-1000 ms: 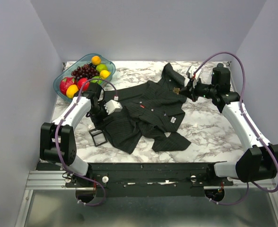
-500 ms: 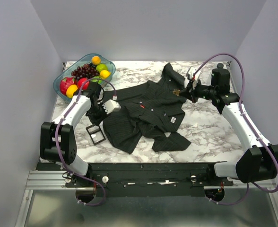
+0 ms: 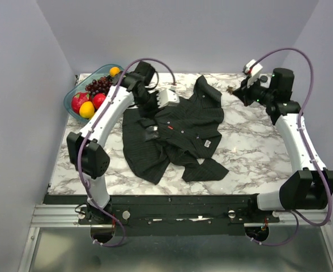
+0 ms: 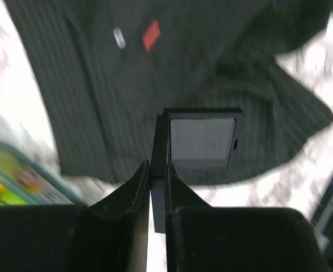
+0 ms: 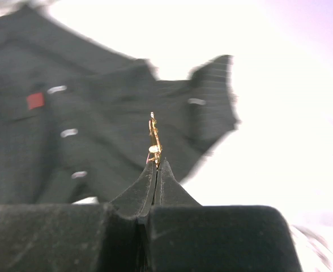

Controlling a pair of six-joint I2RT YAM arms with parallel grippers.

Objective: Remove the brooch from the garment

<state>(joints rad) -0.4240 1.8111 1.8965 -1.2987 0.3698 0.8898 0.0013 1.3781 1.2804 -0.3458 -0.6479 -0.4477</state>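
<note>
The black pinstriped garment (image 3: 180, 133) lies spread on the marble table. The tiny gold brooch (image 5: 153, 139) sticks up from the tips of my right gripper (image 5: 156, 164), which is shut on it. It hangs in the air off the fabric, past the collar at the back right (image 3: 232, 89). My left gripper (image 4: 157, 165) is shut on one edge of a black hinged display case (image 4: 201, 139). It holds the case above the shirt's left half (image 3: 151, 132). The garment (image 4: 93, 90) lies blurred beneath both wrists (image 5: 93, 130).
A teal bowl (image 3: 70, 101) of fruit stands at the back left corner. The shirt carries a red tag (image 3: 170, 128), a white label (image 3: 207, 144) and small white buttons (image 5: 69, 132). Bare marble (image 3: 251, 147) lies to the shirt's right.
My left gripper shut on the display case beside the shirt and carried it up over the shirt. My right gripper pulled back and up from the collar with the brooch.
</note>
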